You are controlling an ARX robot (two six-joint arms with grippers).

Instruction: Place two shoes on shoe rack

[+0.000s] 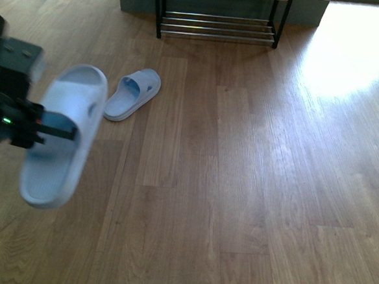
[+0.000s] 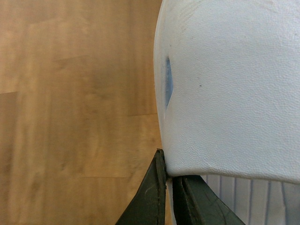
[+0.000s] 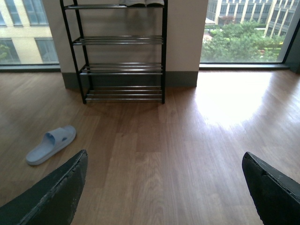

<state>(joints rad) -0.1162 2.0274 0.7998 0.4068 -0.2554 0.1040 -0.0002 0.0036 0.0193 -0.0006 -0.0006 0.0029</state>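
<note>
The pale blue slide [image 1: 65, 136] hangs clear of the wooden floor [image 1: 251, 185] on the robot's left, tilted lengthwise. The left gripper [image 1: 50, 130] holds it, clamped on the edge of the strap; the left wrist view shows the two fingers close together with the strap rim pinched between them. The second slide [image 1: 133, 94] lies flat on the floor between the held one and the shoe rack [image 1: 217, 28], and well short of the rack. The right gripper [image 3: 163, 157] is spread wide with nothing between its jaws. The step in hand looks like carrying the held slide to the rack. Because only the soft strap edge is gripped, the shoe is likely to swing, so a steady, unhurried travel would suit, passing over or beside the second slide rather than clipping it. In the right wrist view the lower tiers look bare. A pale object [image 3: 140, 2] on the top tier is cut off by the picture edge; it may be footwear, but I cannot tell. A lower tier seems the safer target. The sole should span several rods, and the fingers should open only once the weight rests there, leaving room alongside for the mate.
</note>
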